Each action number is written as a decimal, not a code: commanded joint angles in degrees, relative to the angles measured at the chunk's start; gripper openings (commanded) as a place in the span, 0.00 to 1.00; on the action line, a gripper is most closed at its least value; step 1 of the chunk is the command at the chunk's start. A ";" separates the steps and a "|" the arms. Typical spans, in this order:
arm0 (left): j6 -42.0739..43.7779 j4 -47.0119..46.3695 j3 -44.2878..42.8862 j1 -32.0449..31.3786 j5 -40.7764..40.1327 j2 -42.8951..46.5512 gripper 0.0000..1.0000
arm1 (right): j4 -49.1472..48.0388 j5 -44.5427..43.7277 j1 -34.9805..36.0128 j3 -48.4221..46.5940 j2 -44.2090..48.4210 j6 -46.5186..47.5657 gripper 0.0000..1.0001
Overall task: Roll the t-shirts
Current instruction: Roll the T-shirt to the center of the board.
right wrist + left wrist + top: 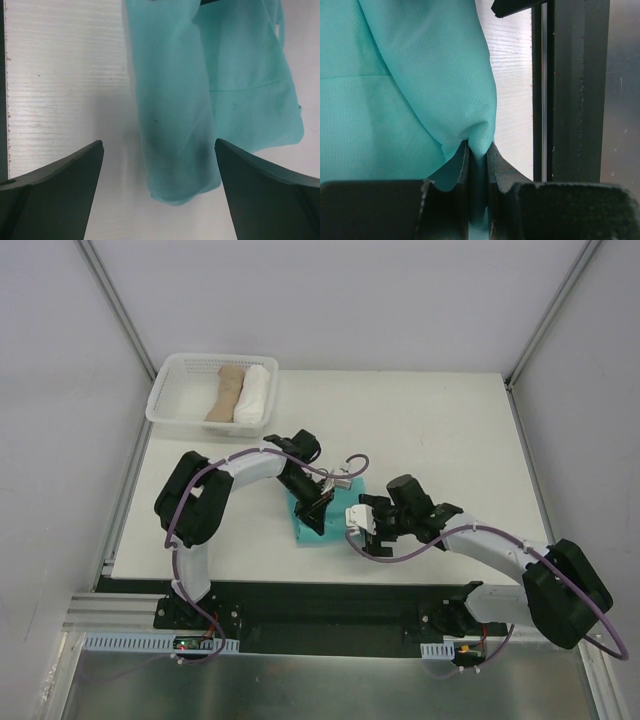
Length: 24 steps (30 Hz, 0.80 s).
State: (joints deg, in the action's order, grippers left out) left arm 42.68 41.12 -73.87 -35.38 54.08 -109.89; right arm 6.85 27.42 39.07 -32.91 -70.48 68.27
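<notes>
White desk (420, 440) is taking up most of the overhead view, its near edge running along a dark rail (330, 602) where both arm bases are sitting. Left arm (200, 510) is arching up and over toward the desk's middle. Right arm (500, 555) is reaching in low from the right side.

White mesh basket (165, 405) is sitting at the far left corner of the desk, well apart from both arms' working ends.

Teal t-shirt (300, 528) is lying near the centre of the desk, toward the near edge, folded into a roughly square patch and partly hidden under the left wrist. In the right wrist view the t-shirt (170, 100) is showing as a long loose fold running away from the camera, with a flatter layer spreading to its right and its near end lying on bare desk.

Two rolled cloths are resting side by side in the basket: beige roll (225, 392) on the left, white roll (255, 392) touching it on the right.

Left hand (318, 502) is tilting down onto the t-shirt. In its own view the left hand (479, 150) is pressing its fingers nearly together and pinching a tuck of the t-shirt (395, 100), which is draping away up and to the left.

Right hand (358, 528) is hovering just right of the t-shirt, fingers spread wide and gripping nothing. In its own view the right hand (158, 142) is framing the fold's near end
</notes>
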 commanded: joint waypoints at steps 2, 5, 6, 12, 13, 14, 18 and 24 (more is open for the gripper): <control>-0.84 1.85 -1.90 1.45 5.76 -0.33 0.00 | -1.76 0.36 2.06 -1.28 -1.76 5.64 0.99; -1.01 1.85 -1.72 2.41 7.87 -0.33 0.00 | -1.49 -3.15 3.90 -3.03 -4.75 5.47 0.86; -1.02 1.85 -1.46 2.76 8.31 -0.33 0.00 | -1.14 -4.12 4.34 -4.26 -5.63 5.47 0.77; -1.28 1.94 -0.49 3.65 10.86 0.02 0.00 | 4.12 -5.89 5.67 -7.43 -9.94 8.19 0.32; -1.45 2.03 -0.40 3.73 10.78 0.11 0.00 | 6.48 -5.80 5.41 -8.92 -10.38 7.85 0.26; -1.80 2.12 0.03 3.82 10.87 0.28 0.00 | 8.42 -4.93 4.97 -9.97 -10.82 7.67 0.22; -3.83 2.99 1.87 4.00 10.08 2.12 0.00 | 23.97 2.79 0.50 -17.17 -11.43 10.30 0.14; -7.07 3.08 7.85 4.00 7.18 6.43 0.00 | 47.44 6.68 -1.36 -27.38 -14.07 16.97 0.14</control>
State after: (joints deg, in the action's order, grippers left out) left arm 37.78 40.66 -69.76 -32.16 61.65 -108.49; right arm 34.37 30.00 38.92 -54.87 -83.55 79.26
